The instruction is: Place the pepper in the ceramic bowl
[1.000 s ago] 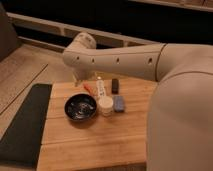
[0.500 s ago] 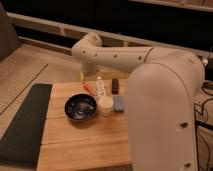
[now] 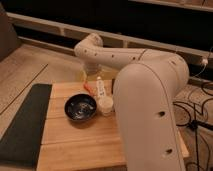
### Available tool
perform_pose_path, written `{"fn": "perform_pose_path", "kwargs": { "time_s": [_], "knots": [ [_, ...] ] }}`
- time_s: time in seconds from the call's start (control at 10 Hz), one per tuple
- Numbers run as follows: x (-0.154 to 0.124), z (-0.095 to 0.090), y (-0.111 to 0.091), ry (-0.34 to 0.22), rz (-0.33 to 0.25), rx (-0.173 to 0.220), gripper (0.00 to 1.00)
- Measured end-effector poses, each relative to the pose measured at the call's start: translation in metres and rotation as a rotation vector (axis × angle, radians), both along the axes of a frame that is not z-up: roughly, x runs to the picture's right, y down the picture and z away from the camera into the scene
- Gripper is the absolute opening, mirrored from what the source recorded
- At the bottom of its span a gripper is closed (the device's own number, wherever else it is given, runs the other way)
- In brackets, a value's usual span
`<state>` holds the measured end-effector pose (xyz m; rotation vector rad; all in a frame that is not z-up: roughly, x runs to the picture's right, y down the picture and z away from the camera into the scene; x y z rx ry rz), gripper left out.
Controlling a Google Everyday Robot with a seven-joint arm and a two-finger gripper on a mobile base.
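The arm's bulky near link is swinging further across the view than half a second ago, now hiding the blue-grey block beside the white jar [image 3: 105,105]. The pepper [image 3: 88,88] is lying on the table [image 3: 75,145], just behind the ceramic bowl [image 3: 67,107], not yet lifted. The claw [image 3: 90,76] is hanging well above and behind it, fingers apart, gripping nothing. A slim white bottle [image 3: 101,88] is sitting right beside the pepper, so a descent drifting rightward is risking knocking it or pinching both. The bowl is sitting empty, showing only pale reflections; the jar's contents are hidden.
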<state>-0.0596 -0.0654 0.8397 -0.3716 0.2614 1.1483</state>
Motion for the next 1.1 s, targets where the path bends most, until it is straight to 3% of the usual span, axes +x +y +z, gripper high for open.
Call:
{"fn": "perform_pose_path", "kwargs": {
  "time_s": [0.2,0.5,0.8,1.1],
  "knots": [
    [0.002,0.002,-0.001,-0.007,0.000,0.004,0.65],
    [0.011,0.030,-0.001,-0.028,-0.029,-0.018,0.65],
    [-0.008,0.068,0.000,-0.116,-0.128,-0.042,0.65],
    [-0.040,0.095,0.003,-0.219,-0.242,-0.058,0.65]
  ]
}}
